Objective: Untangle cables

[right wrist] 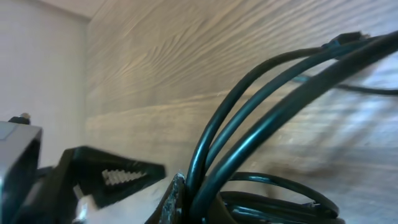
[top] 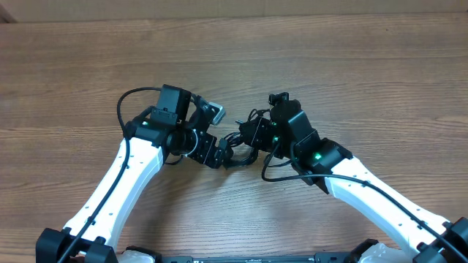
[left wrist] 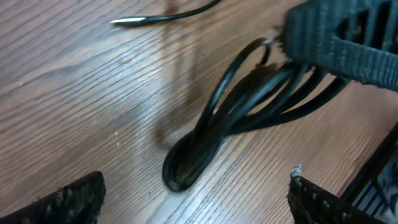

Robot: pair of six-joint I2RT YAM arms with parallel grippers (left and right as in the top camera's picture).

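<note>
With the right hand seemingly clamped on the cables mid-table and the left hand spread wide over their loop, pulling apart could tighten the tangle.

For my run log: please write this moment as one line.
left gripper: open, above cables | right gripper: at cables, grip unclear | cables: bunched, loop in the air

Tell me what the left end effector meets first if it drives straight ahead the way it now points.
Most likely the looped end of the cables, hanging in the air just ahead of the open left end effector. How near it is cannot be judged from the wrist view.
</note>
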